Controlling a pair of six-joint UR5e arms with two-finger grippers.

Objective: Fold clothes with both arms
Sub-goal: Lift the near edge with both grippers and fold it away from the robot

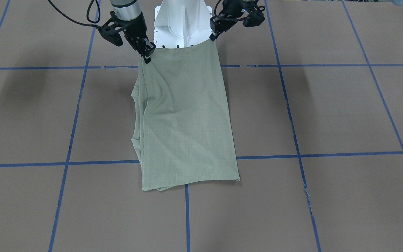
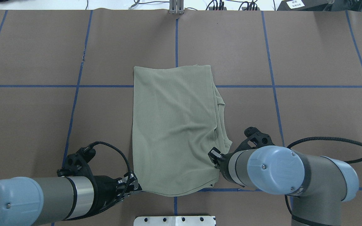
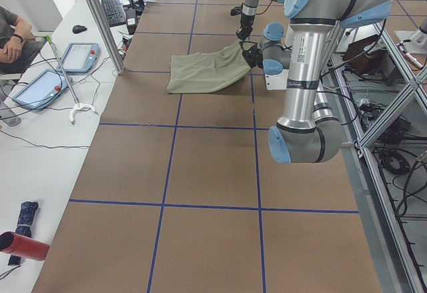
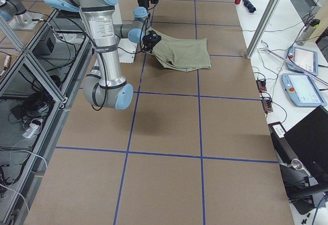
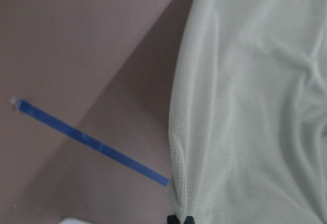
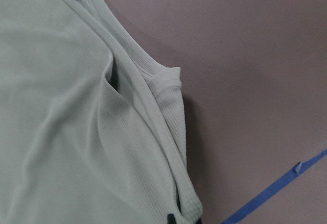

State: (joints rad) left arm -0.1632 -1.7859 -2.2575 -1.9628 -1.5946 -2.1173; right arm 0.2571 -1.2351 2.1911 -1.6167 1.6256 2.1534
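The clothes are one sage-green knit shirt [image 2: 174, 131], folded into a long rectangle with extra layers sticking out along its right side [image 2: 222, 125]. My left gripper [image 2: 135, 186] is shut on the near left corner; in the front-facing view this left gripper [image 1: 212, 36] is on the right. My right gripper [image 2: 215, 158] pinches the near right corner, seen as the right gripper [image 1: 148, 57] on the left. The near edge is raised off the table and the far end lies flat. Both wrist views show fabric [image 5: 255, 106] [image 6: 61, 106] clamped between the fingertips.
The white pedestal base [image 1: 182, 24] stands just behind the raised shirt edge. Blue tape lines [image 2: 272, 86] grid the brown table. A seated person [image 3: 10, 36] and teach pendants [image 3: 83, 56] are beyond the table's far side.
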